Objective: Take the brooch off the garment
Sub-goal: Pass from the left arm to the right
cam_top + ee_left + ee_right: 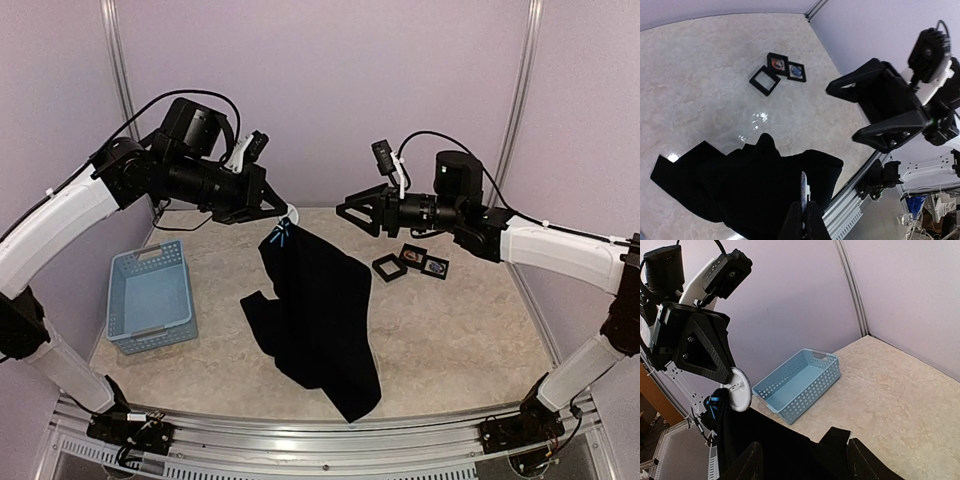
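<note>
The black garment (320,310) hangs by its neck above the table (450,330), its hem draped on the table toward 6 o'clock. The light-blue basket (150,340) sits at its 9 o'clock. The right gripper (354,219), at the collar's 3 o'clock, gapes open and apart. Three black cases (412,261) lie at 2 o'clock. The left gripper (275,210) is clamped on the white round brooch (740,390).

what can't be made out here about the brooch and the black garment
Top view: the white disc at the left hand is too small to show whether it is pinned to the garment.
Left wrist view: the bottom edge cuts off that hand's fingers, and the disc shows edge-on only.
Right wrist view: the bottom edge and the right hand cut off the garment's lower part.
Top view: the small black boxes' contents are too small.
</note>
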Motion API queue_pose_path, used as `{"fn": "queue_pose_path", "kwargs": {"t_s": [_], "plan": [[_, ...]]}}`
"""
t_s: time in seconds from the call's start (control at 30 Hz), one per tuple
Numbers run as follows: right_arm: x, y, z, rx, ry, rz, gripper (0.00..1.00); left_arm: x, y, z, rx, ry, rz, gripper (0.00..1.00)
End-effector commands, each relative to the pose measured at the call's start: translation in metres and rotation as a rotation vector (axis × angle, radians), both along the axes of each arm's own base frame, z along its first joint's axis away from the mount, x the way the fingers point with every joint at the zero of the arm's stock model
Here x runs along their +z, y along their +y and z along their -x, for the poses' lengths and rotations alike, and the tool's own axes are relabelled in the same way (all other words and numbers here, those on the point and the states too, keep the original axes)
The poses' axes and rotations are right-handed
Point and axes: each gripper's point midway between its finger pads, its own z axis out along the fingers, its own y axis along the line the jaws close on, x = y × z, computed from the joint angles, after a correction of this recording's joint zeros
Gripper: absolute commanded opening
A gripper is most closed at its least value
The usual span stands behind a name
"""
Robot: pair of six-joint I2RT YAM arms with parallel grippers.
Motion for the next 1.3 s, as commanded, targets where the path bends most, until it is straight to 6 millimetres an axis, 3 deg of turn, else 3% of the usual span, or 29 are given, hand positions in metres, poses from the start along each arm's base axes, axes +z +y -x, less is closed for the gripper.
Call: {"fn": "queue_pose_path", "kwargs": {"t_s": [0.0, 0.1, 0.27, 0.53, 0.73, 0.9, 1.27], "plan": [[-0.020, -0.005, 0.006, -0.064, -0.079, 0.150, 0.59, -0.066, 0.033, 0.004, 0.121, 0.206, -0.284, 0.00], [-0.031, 0.008, 0.020, -0.018, -0.126, 0.212, 0.59, -0.083, 0.036, 0.004, 0.156, 0.274, -0.335, 0.00], [-0.050, 0.033, 0.045, 0.081, -0.216, 0.315, 0.60, -0.092, 0.033, 0.002, 0.195, 0.314, -0.309, 0.00], [-0.070, 0.063, 0.064, 0.156, -0.214, 0.370, 0.61, -0.098, 0.003, -0.007, 0.221, 0.345, -0.110, 0.00], [-0.080, 0.074, 0.057, 0.078, -0.197, 0.434, 0.61, -0.102, -0.003, -0.020, 0.306, 0.385, 0.007, 0.00], [-0.094, 0.083, 0.037, -0.079, -0.124, 0.514, 0.60, -0.102, -0.013, -0.025, 0.300, 0.410, 0.086, 0.00], [-0.111, 0.076, 0.028, -0.228, -0.007, 0.587, 0.58, -0.096, -0.017, -0.029, 0.341, 0.369, 0.182, 0.00]]}}
